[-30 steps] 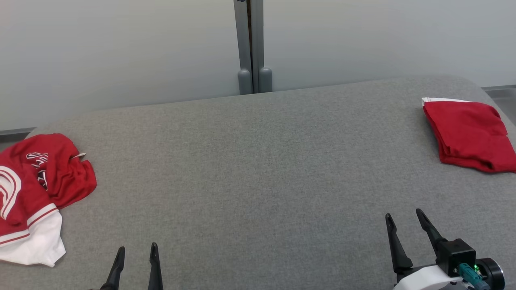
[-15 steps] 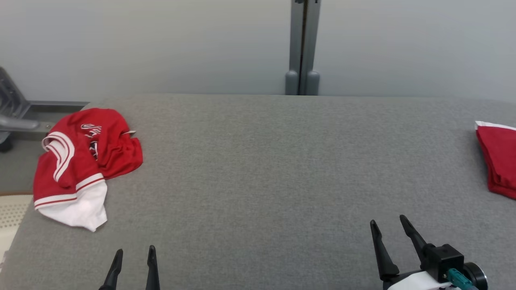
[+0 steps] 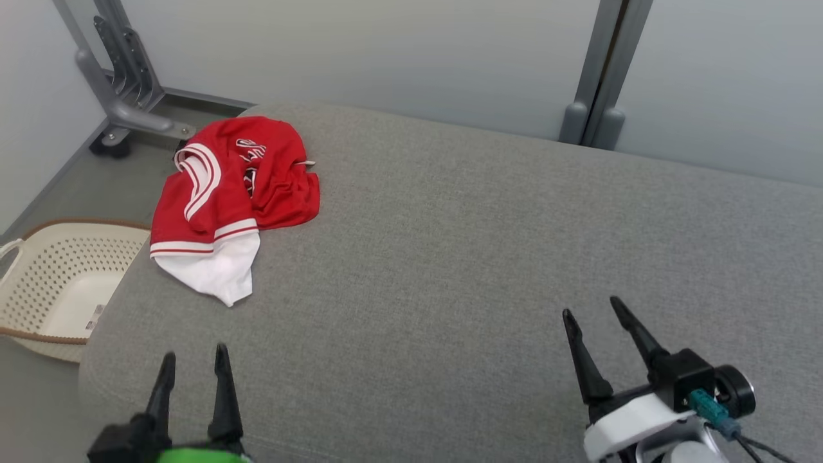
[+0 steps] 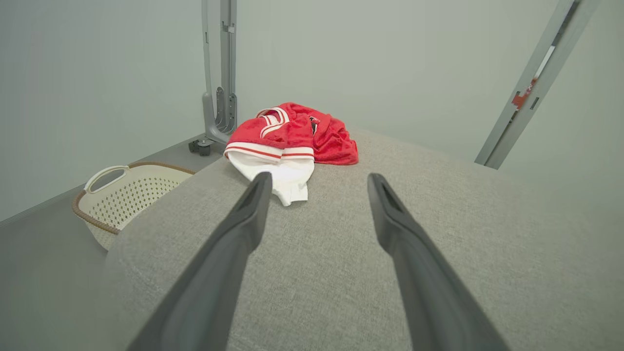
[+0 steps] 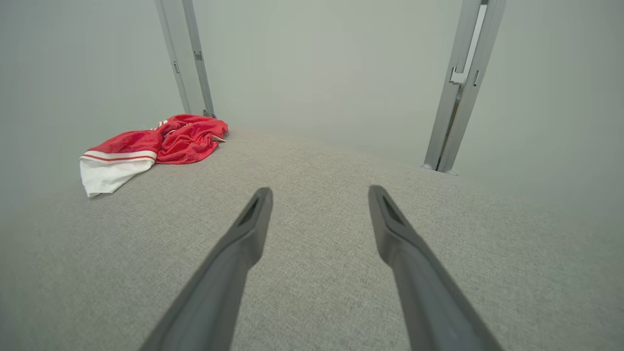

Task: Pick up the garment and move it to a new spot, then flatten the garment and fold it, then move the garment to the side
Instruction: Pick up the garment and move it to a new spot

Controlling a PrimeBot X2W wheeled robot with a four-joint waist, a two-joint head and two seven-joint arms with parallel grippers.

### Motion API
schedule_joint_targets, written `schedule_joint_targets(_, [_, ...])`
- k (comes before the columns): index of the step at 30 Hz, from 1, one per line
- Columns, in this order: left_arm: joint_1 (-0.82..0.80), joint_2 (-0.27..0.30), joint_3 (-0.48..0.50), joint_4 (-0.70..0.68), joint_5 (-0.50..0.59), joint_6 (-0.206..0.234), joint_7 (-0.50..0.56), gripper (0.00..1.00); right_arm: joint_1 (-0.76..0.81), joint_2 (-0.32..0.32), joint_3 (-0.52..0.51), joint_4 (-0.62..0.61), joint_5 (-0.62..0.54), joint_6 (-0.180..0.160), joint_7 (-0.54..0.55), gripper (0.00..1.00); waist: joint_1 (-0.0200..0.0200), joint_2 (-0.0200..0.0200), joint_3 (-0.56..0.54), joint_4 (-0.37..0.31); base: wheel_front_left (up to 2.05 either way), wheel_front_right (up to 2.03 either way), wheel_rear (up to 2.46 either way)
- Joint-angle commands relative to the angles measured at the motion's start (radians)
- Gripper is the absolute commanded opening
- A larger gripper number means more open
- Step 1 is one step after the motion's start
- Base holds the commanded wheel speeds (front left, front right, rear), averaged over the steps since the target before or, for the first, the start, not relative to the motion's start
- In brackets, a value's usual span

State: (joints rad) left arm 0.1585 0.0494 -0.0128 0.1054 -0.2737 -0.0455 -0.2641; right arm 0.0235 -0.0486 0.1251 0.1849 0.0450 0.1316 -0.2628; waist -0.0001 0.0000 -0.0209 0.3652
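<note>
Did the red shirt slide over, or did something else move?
The head camera swung to the left, so the whole picture shifted. The shirt itself lies crumpled on the same corner of the grey table. A basket on the floor has come into the picture. Nothing was grabbed or dropped: the left gripper and right gripper stay open and empty.

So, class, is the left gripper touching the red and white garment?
Apart. The head view shows bare grey cushion between the open left gripper and the garment, whose white edge lies nearest.
</note>
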Motion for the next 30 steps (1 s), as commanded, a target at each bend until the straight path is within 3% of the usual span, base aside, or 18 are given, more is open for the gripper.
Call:
schedule_joint_targets(1, [-0.078,0.002,-0.004,0.012,-0.017,-0.01,0.0,1.0,-0.045,-0.018,-0.009,-0.017,-0.02,-0.002,-0.003,1.0,0.0001,0.0,0.187,-0.032,0.0,0.0,0.0])
schedule_joint_targets(6, [-0.329,0.015,0.005,0.143,-0.071,-0.032,0.018,1.0,-0.13,-0.081,-0.025,-0.056,-0.038,-0.002,-0.003,1.0,0.0001,0.0,0.374,-0.06,0.0,0.0,0.0])
schedule_joint_targets(13, [-0.667,0.053,0.078,0.37,-0.192,-0.026,0.179,1.0,-0.194,-0.157,-0.057,-0.108,-0.033,-0.002,-0.003,1.0,0.0001,0.0,0.538,-0.071,0.0,0.0,0.0])
schedule_joint_targets(21, [-0.913,0.134,0.141,0.681,-0.259,-0.006,0.268,1.0,-0.21,-0.22,-0.034,-0.179,-0.028,-0.002,0.042,1.0,0.0001,0.0,0.597,-0.085,0.0,0.0,0.0])
schedule_joint_targets(29, [-1.015,0.189,0.169,0.968,-0.26,0.031,0.195,1.0,-0.163,-0.256,-0.018,-0.265,-0.011,-0.002,0.102,1.0,0.0001,0.0,0.573,-0.115,0.0,0.0,0.0])
schedule_joint_targets(30, [-1.017,0.194,0.163,0.985,-0.253,0.028,0.183,0.24,-0.158,-0.254,-0.02,-0.269,-0.011,-0.002,0.105,1.0,0.0001,0.0,0.567,-0.116,0.0,0.0,0.0])
